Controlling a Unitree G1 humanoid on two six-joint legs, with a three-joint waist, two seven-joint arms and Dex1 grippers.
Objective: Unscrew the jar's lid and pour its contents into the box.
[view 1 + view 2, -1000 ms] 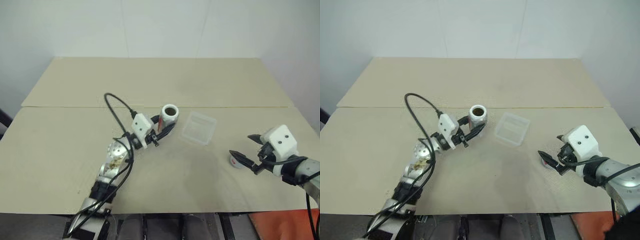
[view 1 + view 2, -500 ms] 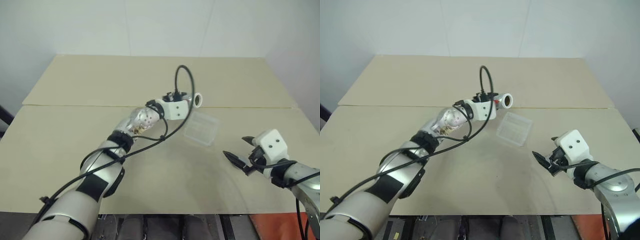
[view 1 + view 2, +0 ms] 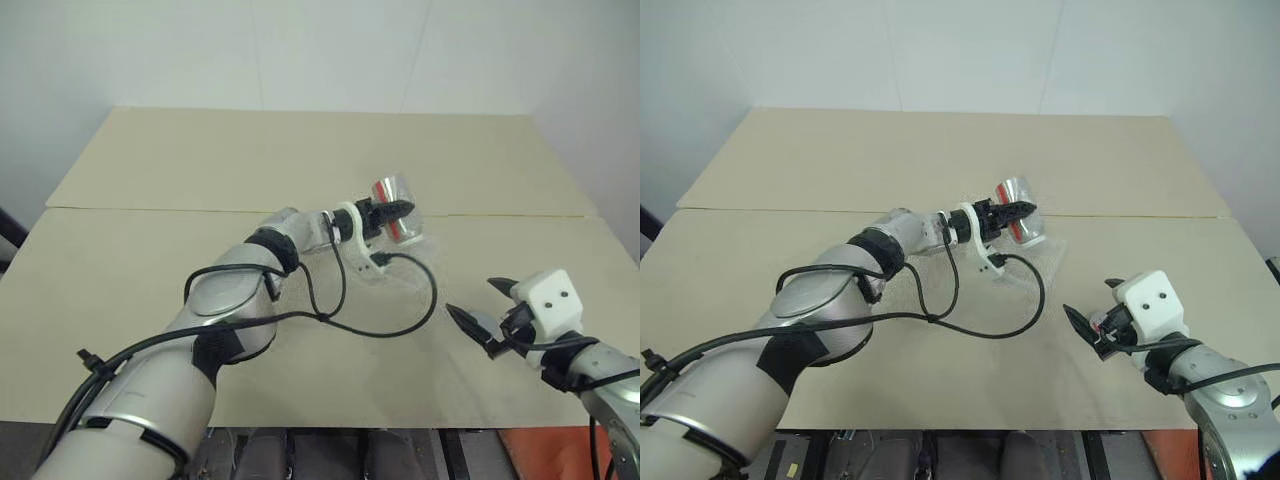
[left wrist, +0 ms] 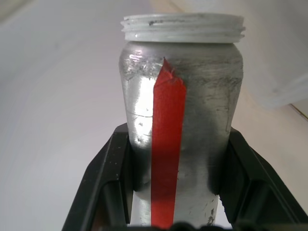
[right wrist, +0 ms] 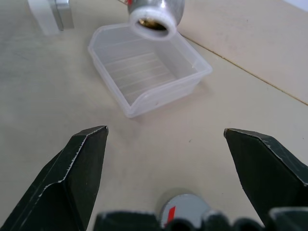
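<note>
Beige counter (image 3: 150,290) is carrying the box (image 5: 149,72), over which the left claw (image 3: 392,212) is gripping the jar (image 3: 398,200) tipped mouth-down to pour, while the right claw (image 5: 166,144) is idling wide open just above the set-down lid (image 5: 185,209).

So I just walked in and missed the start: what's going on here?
The left gripper holds the open jar tipped over the clear box, mouth toward it, in the middle of pouring. In the right wrist view something brown sits in the jar's mouth. The lid is already off, lying on the table between the fingers of the open right gripper.
</note>
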